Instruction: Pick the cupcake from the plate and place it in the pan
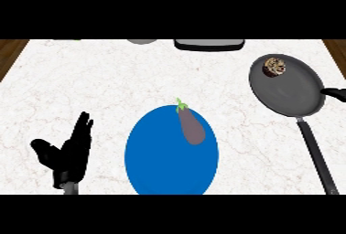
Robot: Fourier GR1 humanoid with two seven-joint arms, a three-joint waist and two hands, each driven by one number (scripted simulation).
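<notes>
**Op:** 1 cupcake [274,66], and from my seat it already sits inside the pan [283,87], tucked against the far rim.

**Obs:** Then what is on the blue plate [155,164]?

**Op:** Only an eggplant [191,128], long axis running away from me, stem at the far end. No cupcake there.

**Obs:** Which hand is nearer the cupcake?

**Op:** The right hand [336,93]. I see only a dark tip of it at the right edge, just beside the pan's rim; I cannot tell how its fingers stand. The cupcake lies up and to the left of it, well apart.

**Obs:** And the left hand [67,153]?

**Op:** Resting low at the left, fingers straight and upward, thumb spread wide, holding nothing. I judge the placing done.
</notes>
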